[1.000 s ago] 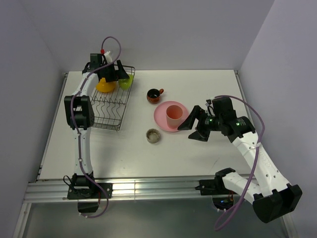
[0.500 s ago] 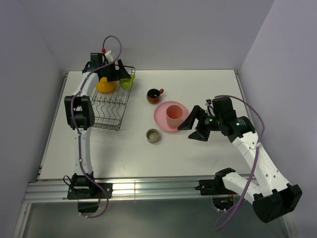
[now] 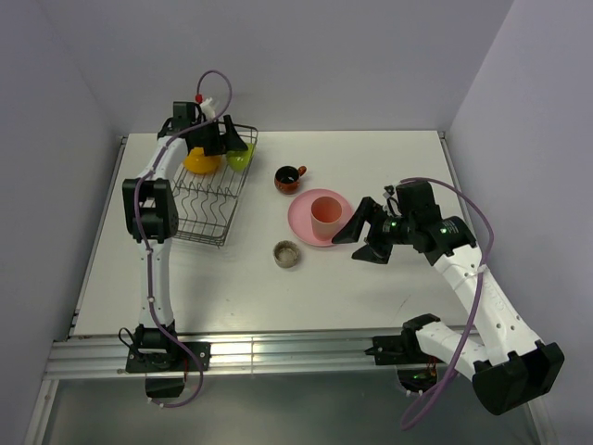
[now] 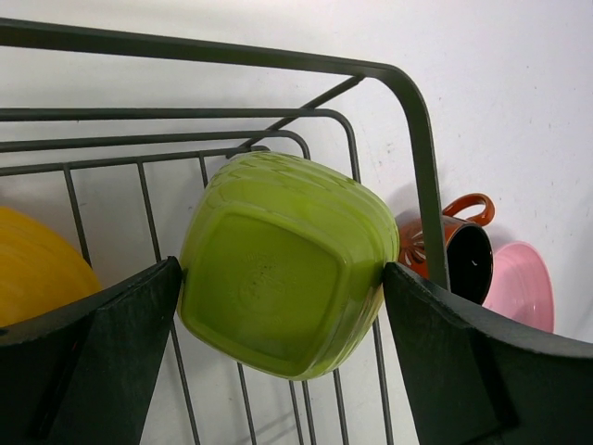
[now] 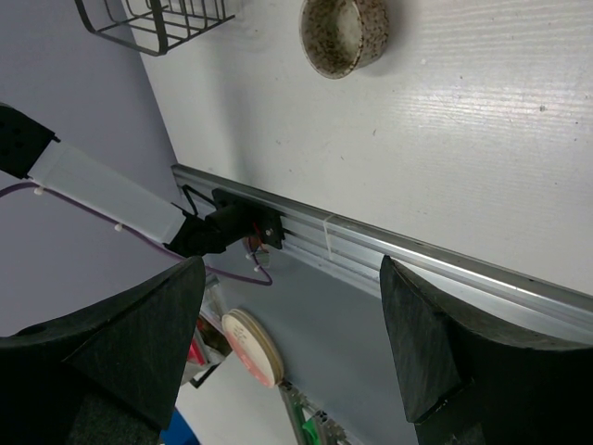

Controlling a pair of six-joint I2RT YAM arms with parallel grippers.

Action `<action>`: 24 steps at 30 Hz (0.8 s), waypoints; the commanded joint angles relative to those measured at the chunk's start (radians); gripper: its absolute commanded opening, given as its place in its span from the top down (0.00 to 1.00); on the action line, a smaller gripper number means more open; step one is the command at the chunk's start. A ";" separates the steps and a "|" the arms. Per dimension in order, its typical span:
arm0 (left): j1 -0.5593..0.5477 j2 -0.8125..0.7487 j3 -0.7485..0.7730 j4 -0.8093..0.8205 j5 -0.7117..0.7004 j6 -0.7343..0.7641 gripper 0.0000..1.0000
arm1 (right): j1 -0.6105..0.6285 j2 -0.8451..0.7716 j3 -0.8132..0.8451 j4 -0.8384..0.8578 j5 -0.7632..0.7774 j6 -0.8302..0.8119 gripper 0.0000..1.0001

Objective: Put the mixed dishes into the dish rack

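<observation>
The black wire dish rack (image 3: 199, 218) stands at the far left. The orange-yellow bowl (image 3: 199, 162) and the yellow-green bowl (image 3: 239, 158) lean in its far end. My left gripper (image 3: 227, 141) is open there. In the left wrist view the green bowl (image 4: 278, 269) sits base-up between the fingertips, beside the orange-yellow bowl (image 4: 37, 269) and the rack wire (image 4: 422, 167). The red-brown mug (image 3: 289, 178), the pink plate (image 3: 301, 222) with the pink tumbler (image 3: 324, 216) on it, and the grey-brown dish (image 3: 286, 253) stand mid-table. My right gripper (image 3: 345, 248) is open and empty, just right of the plate.
An aluminium rail (image 5: 398, 250) runs along the table's near edge. Walls close in the left, far and right sides. The right wrist view shows the grey-brown dish (image 5: 343, 32) and a rack corner (image 5: 157, 23). The mug (image 4: 463, 250) and plate (image 4: 523, 287) lie to the right of the rack.
My left gripper has shifted a little to the right at the rack's far end. The rack nudged slightly right. The right arm has not moved.
</observation>
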 commanded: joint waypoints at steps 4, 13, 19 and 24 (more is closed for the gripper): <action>-0.030 -0.075 0.009 -0.029 -0.006 0.036 0.09 | 0.009 0.002 0.017 0.029 0.005 -0.019 0.17; -0.035 -0.102 0.030 -0.084 -0.141 0.081 0.43 | 0.009 0.006 0.020 0.032 0.009 -0.015 0.17; -0.037 -0.132 0.032 -0.110 -0.215 0.116 0.64 | 0.009 0.002 0.011 0.040 0.008 -0.004 0.17; -0.035 -0.150 0.018 -0.112 -0.285 0.138 0.60 | 0.009 -0.005 0.002 0.052 0.006 0.010 0.17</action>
